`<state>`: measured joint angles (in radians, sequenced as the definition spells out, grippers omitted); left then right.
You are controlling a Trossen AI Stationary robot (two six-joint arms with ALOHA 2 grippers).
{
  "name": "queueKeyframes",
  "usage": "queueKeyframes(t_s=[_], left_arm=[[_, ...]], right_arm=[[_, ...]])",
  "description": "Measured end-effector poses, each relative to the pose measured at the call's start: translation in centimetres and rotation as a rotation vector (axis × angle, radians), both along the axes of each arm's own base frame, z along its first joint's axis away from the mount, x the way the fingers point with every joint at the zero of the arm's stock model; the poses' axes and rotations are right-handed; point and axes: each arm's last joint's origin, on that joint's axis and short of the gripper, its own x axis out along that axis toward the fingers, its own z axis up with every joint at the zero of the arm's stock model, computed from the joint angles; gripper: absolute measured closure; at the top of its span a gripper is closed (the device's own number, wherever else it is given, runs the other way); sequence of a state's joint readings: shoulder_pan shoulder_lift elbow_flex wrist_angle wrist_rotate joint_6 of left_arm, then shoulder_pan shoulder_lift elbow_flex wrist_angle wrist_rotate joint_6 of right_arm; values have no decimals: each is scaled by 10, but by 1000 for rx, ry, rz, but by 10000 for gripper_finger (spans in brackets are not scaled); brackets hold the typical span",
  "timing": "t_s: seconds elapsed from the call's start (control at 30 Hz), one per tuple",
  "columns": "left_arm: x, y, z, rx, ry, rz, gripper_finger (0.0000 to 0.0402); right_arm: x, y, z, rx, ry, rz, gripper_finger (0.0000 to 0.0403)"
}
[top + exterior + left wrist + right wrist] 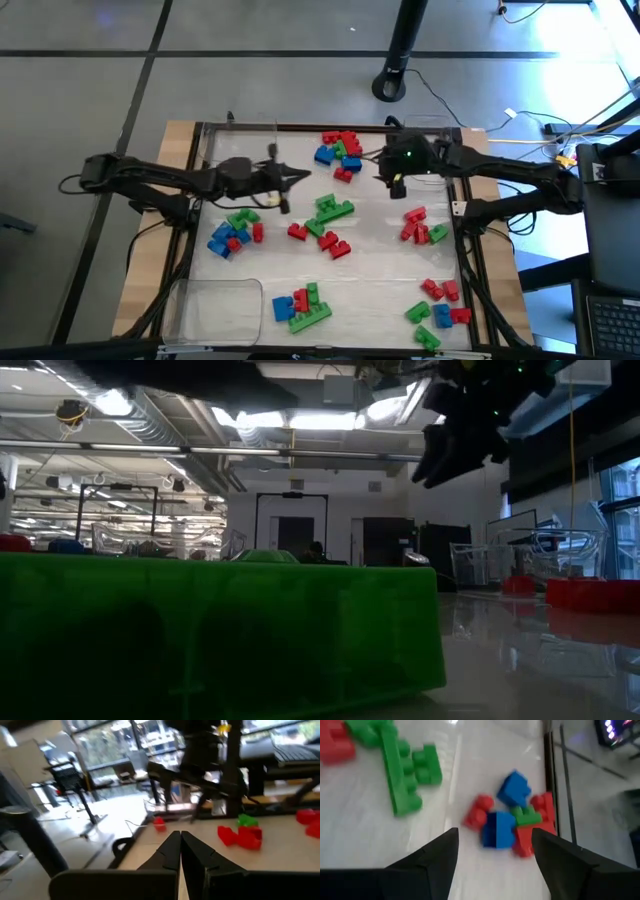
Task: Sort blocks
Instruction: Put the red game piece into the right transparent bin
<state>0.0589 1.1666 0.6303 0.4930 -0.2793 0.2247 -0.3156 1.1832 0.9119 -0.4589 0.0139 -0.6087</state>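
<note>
Overhead, the table [180, 135] carries the blocks in several loose groups. At 11 o'clock from the table's middle, the left gripper [300, 178] hangs above the surface with its fingers [172, 851] pressed together, holding nothing. Just below it in the high view lies a mixed pile [232, 232] of green, blue and red blocks. At 7 o'clock a clear tray [215, 305] sits at the near left corner, and beside it, at 6 o'clock, is a blue, red and green cluster [302, 305]. Near the middle rests a long green block [333, 210], with red blocks [330, 243] close by.

At 12 o'clock there is a heap of red, blue and green blocks [340, 152] touching each other. The right gripper [392, 180] hovers just beside this heap, fingers [436, 857] partly open, empty; its wrist view shows the same heap [512, 820] between the fingers, on the table below them. At 3 o'clock lie a few red blocks with one green [421, 227], and at 5 o'clock a last group [438, 312] in the three colours. From table height, one big green block [220, 625] fills the left of the picture.
</note>
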Motion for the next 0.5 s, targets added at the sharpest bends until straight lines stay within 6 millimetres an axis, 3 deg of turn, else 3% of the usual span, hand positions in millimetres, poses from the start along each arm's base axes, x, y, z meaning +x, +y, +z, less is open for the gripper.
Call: queueKeyframes(t_s=[0.23, 0.5], left_arm=[[-40, -2, -20, 0, -140, 10, 398], [-53, -3, -16, -23, -180, 11, 398]], right_arm=[[33, 13, -21, -32, 9, 45, 150], [66, 7, -68, -7, 99, 51, 150]])
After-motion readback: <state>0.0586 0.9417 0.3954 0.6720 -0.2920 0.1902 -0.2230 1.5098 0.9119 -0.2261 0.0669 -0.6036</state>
